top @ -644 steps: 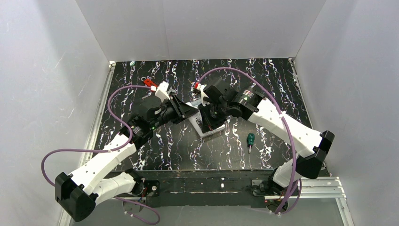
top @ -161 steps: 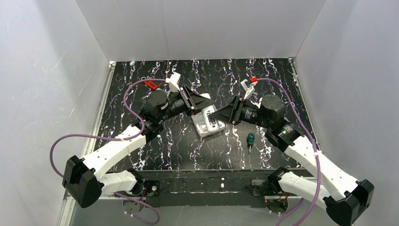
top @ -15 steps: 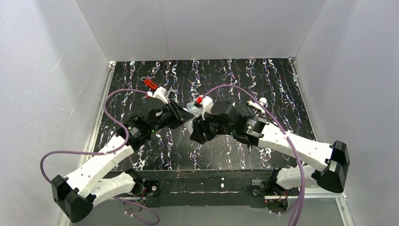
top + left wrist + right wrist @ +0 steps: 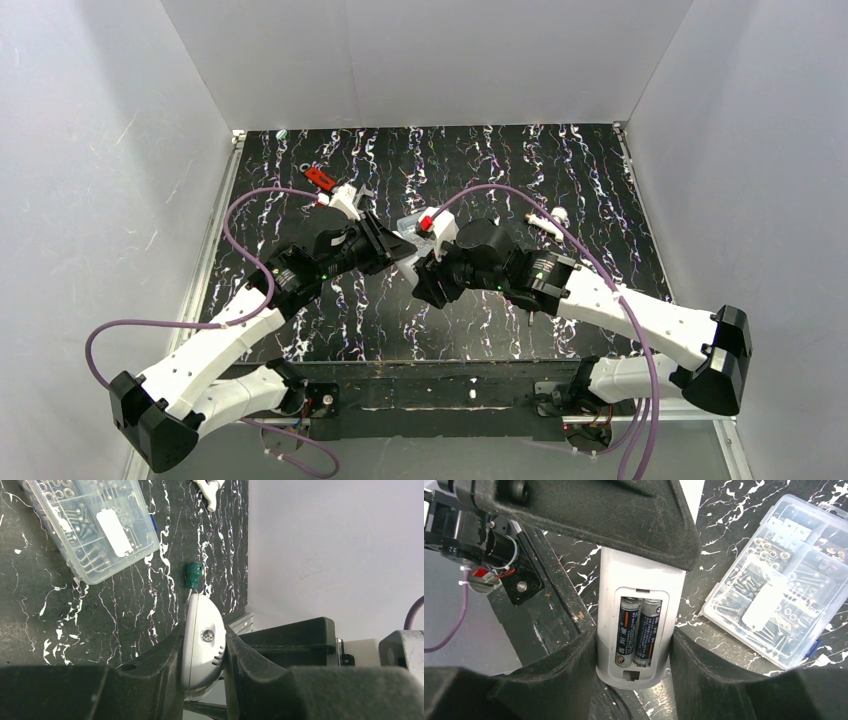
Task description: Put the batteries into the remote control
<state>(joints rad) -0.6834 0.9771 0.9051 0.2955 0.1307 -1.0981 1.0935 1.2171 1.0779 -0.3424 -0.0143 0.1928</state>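
The remote control (image 4: pixel 640 580) is a white handset, held up over the table with its back open. Two dark blue batteries (image 4: pixel 638 630) lie side by side in the compartment. My right gripper (image 4: pixel 633 636) is shut on the remote's lower end, one finger against each long side. My left gripper (image 4: pixel 202 635) is shut on the other end of the remote control (image 4: pixel 200 650), seen edge-on with a small screw showing. In the top view both grippers meet at mid-table, left gripper (image 4: pixel 392 250) and right gripper (image 4: pixel 425 280), and the remote is mostly hidden between them.
A clear compartment box (image 4: pixel 774 600) of small screws lies on the black marbled table (image 4: pixel 480 160), just behind the grippers. A green-handled screwdriver (image 4: pixel 193 575) lies near the right arm. A red tool (image 4: pixel 320 178) and a small white part (image 4: pixel 550 220) lie further back.
Five seconds ago the left gripper held the remote up with the right gripper close to it; now both hold it. In the last half second the right arm shifted slightly to the right.
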